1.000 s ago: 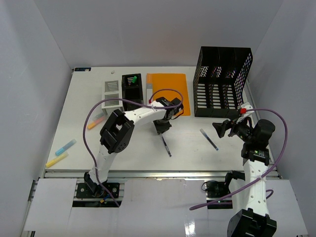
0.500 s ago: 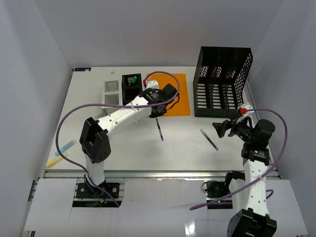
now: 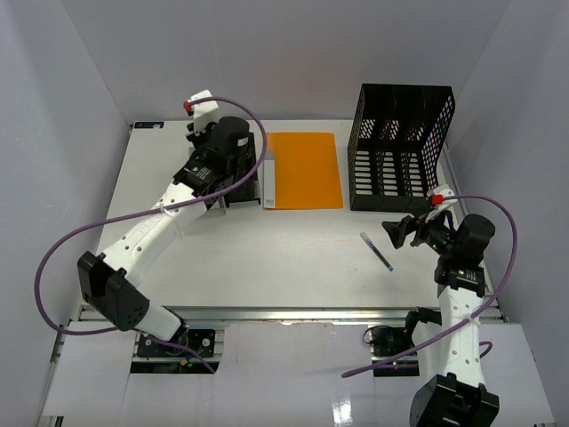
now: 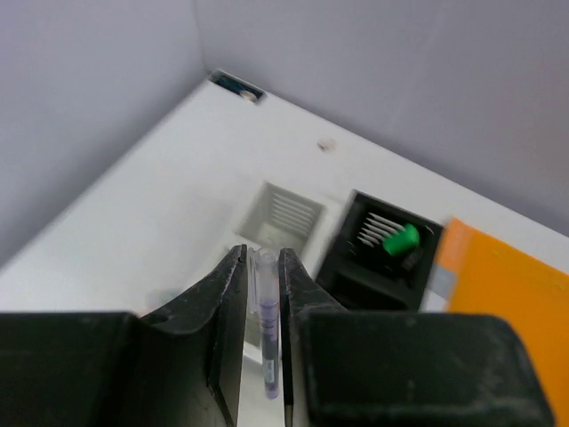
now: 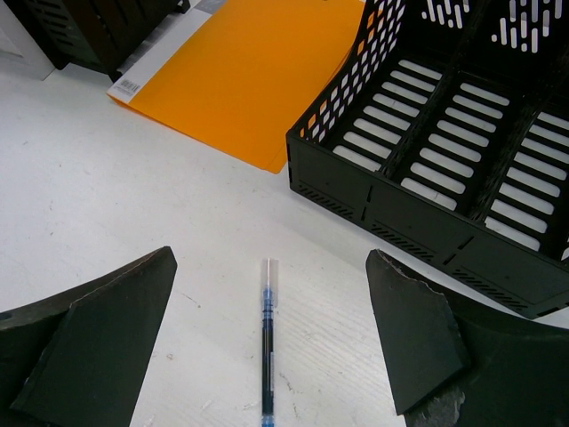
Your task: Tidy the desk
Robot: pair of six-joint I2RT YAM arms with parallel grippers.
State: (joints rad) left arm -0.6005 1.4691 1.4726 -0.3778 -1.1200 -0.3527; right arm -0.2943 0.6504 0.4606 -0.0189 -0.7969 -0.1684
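White walls enclose the surface (image 3: 267,258), a flat white top spread beneath both arms. Near its far left corner, the left hand (image 4: 262,260) pinches a clear pen (image 4: 268,329) with purple ink lengthwise between its fingers. Beyond it stand a grey slotted holder (image 4: 283,218) and a black holder (image 4: 378,267) with a green-capped item (image 4: 402,240) inside. The right hand (image 5: 269,267) hangs spread wide over a blue pen (image 5: 266,356) lying near the black file rack (image 5: 427,213). An orange folder (image 5: 249,71) lies flat beside the rack.

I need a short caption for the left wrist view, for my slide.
Jaws pinch a pen above the desk, before a grey tray and a black holder.
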